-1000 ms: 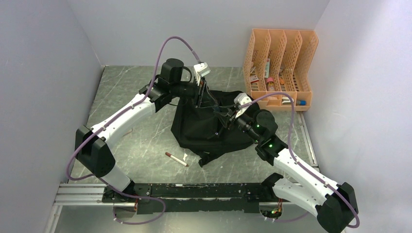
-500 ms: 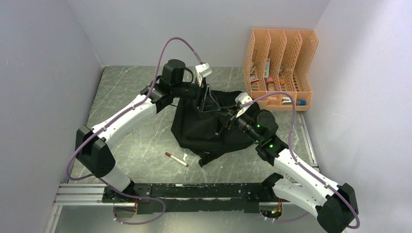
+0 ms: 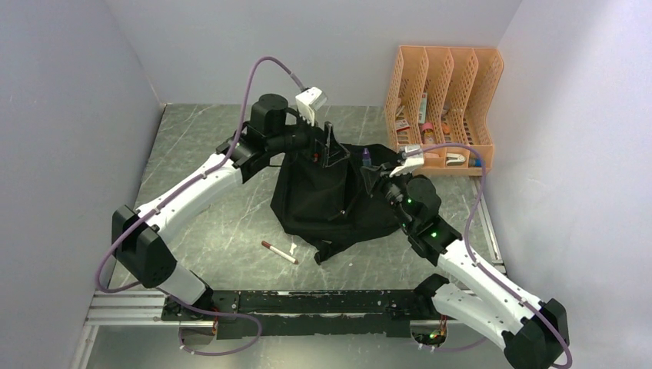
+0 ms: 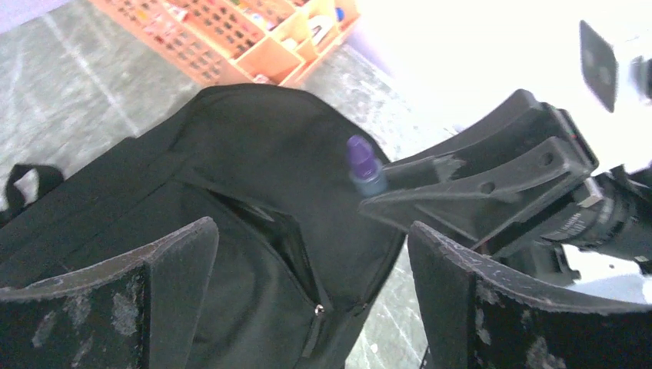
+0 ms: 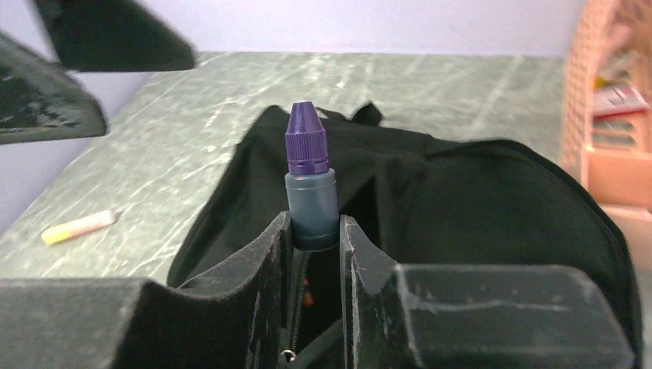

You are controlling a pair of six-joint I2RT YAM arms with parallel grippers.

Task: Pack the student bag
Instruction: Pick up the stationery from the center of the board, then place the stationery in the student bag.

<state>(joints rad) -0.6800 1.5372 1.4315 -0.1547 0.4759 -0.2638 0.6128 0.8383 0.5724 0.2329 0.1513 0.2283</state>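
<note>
The student bag (image 3: 319, 200) lies black and slumped mid-table, its zip pocket (image 4: 286, 231) gaping. My left gripper (image 3: 330, 147) hangs open just over the bag's far edge, its jaws (image 4: 307, 300) wide apart with nothing between them. My right gripper (image 5: 315, 238) is shut on a small bottle (image 5: 311, 177) with a blue-grey body and purple cap, held upright above the bag's opening. The bottle (image 3: 366, 157) also shows from above, and from the left wrist (image 4: 361, 163) beside the right gripper's fingers (image 4: 469, 184). Something orange-red shows inside the bag beneath the bottle.
An orange slotted file organiser (image 3: 442, 100) holding small items stands at the back right. A brown-tipped pen (image 3: 279, 252) lies on the marble table (image 3: 200, 154) in front of the bag; another, yellow-tipped, shows left of the bag in the right wrist view (image 5: 77, 227). Grey walls enclose the table.
My left gripper has opened wide and drawn back from the right gripper. My right gripper has swung right, bringing the purple-capped bottle into view above the bag.
</note>
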